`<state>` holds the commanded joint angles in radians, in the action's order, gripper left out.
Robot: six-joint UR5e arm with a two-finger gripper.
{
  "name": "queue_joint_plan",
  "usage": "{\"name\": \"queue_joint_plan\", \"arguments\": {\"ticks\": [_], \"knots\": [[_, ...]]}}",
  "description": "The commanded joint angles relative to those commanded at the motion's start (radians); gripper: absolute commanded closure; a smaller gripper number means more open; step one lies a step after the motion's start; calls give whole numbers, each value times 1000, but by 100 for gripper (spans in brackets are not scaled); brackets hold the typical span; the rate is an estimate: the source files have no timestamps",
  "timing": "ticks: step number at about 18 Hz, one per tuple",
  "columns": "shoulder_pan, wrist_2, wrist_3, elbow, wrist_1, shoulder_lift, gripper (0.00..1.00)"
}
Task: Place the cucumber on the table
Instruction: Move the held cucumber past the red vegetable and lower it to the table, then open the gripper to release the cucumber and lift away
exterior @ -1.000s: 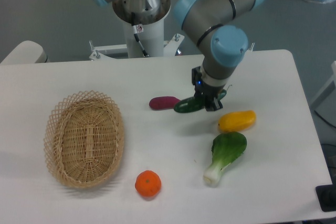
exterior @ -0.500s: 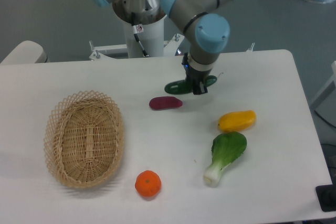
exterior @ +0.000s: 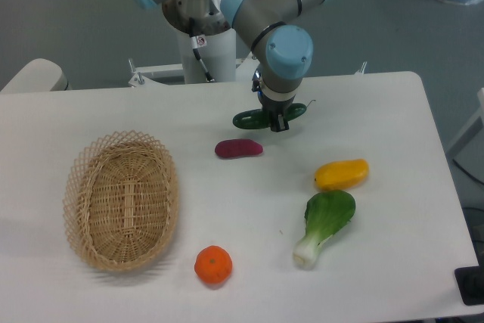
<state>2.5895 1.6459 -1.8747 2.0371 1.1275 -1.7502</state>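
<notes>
I'm holding the cucumber (exterior: 249, 118) mid-length in my clamped pincer (exterior: 275, 121), hovering over the table (exterior: 378, 104) behind the purple veggie (exterior: 239, 148). Best to lower it level before letting go.

A wicker basket (exterior: 121, 200) sits left; right of it lie an orange (exterior: 213, 265), purple vegetable (exterior: 239, 148), yellow vegetable (exterior: 342, 174) and bok choy (exterior: 324, 225)

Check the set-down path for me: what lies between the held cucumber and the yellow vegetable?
Bare table only; the camera view shows nothing between the cucumber in the end effector and the yellow vegetable.
</notes>
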Motion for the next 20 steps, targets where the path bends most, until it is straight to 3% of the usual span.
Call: {"name": "queue_joint_plan", "arguments": {"ticks": [7,10,11,12,18,20], "knots": [[-37,3,63,14,-12,-11,62],[-37,2,63,14,-14,-14,37],[-37,2,63,14,-14,-15,22],[-37,3,63,14,-14,-14,16],[-35,0,65,8,-23,-14,0],[-32,-6,65,0,-23,-11,0]]}}
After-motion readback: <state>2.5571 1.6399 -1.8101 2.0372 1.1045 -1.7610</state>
